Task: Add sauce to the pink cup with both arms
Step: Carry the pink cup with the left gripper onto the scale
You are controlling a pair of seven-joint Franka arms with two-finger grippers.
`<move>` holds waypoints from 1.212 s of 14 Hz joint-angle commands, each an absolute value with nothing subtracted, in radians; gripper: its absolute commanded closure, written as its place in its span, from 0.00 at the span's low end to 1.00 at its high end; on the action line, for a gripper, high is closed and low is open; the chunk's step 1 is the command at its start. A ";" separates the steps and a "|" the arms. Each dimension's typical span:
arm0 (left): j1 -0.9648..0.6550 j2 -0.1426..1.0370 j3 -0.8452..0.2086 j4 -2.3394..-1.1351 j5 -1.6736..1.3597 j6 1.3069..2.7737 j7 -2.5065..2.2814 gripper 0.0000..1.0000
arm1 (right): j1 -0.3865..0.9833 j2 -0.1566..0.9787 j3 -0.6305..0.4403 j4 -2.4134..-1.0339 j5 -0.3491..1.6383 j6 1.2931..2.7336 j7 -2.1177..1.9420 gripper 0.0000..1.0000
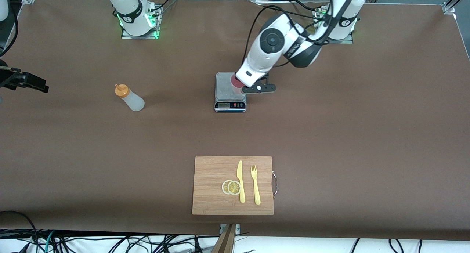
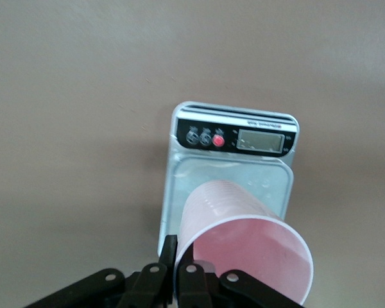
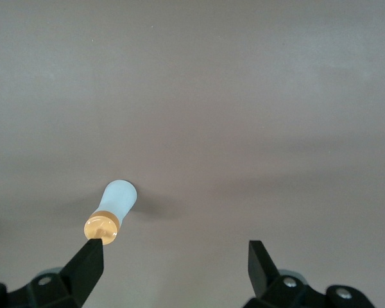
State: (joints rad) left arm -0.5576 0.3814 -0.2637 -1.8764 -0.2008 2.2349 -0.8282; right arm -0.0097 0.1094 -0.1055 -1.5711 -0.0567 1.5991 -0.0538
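The sauce (image 1: 129, 98) is a whitish squeeze bottle with an orange cap, standing on the brown table toward the right arm's end. The pink cup (image 1: 236, 83) is over a silver kitchen scale (image 1: 230, 92) and mostly hidden under the left arm's wrist. My left gripper (image 2: 178, 256) is shut on the rim of the pink cup (image 2: 244, 250), one finger inside and one outside, above the scale (image 2: 234, 141). My right gripper (image 3: 176, 256) hangs open and empty above the table, and the sauce (image 3: 112, 208) stands apart well below it. The right gripper (image 1: 35, 83) shows at the view's edge.
A wooden cutting board (image 1: 209, 194) lies near the table's edge closest to the front camera. On it are a yellow knife (image 1: 240, 179), a yellow fork (image 1: 255, 185) and two lemon slices (image 1: 231, 187). Bare brown table lies between the sauce and the scale.
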 commanded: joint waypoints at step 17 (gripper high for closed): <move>-0.647 0.525 -0.219 -1.809 -0.183 2.319 -0.880 1.00 | -0.003 0.146 -0.100 -1.555 -0.058 1.548 -0.074 0.00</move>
State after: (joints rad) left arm -0.6359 0.5212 -0.2313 -1.8164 -0.1986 2.3259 -0.8879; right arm -0.0013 0.1460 -0.1015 -1.5686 -0.0565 1.5698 -0.0573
